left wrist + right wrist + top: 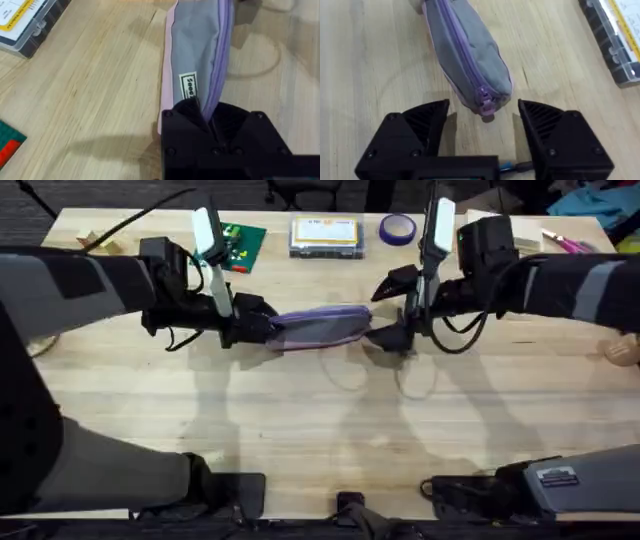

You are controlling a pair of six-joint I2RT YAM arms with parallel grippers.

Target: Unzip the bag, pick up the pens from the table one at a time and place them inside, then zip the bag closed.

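The lavender bag (320, 327) lies across the middle of the table (320, 420), its zipper closed along the top. My left gripper (262, 328) is shut on the bag's left end; in the left wrist view the fabric (197, 50) is pinched between the black fingers (185, 115). My right gripper (385, 330) is open at the bag's right end. In the right wrist view the zipper pull (485, 102) sits just ahead of the right gripper (482, 122), between its spread fingers and untouched. The pens are at the back right of the table.
A clear plastic box with a yellow label (325, 235) stands at the back, with a purple tape roll (397, 227) beside it and a green board (238, 245) to its left. Pink-handled items (565, 243) lie at the back right.
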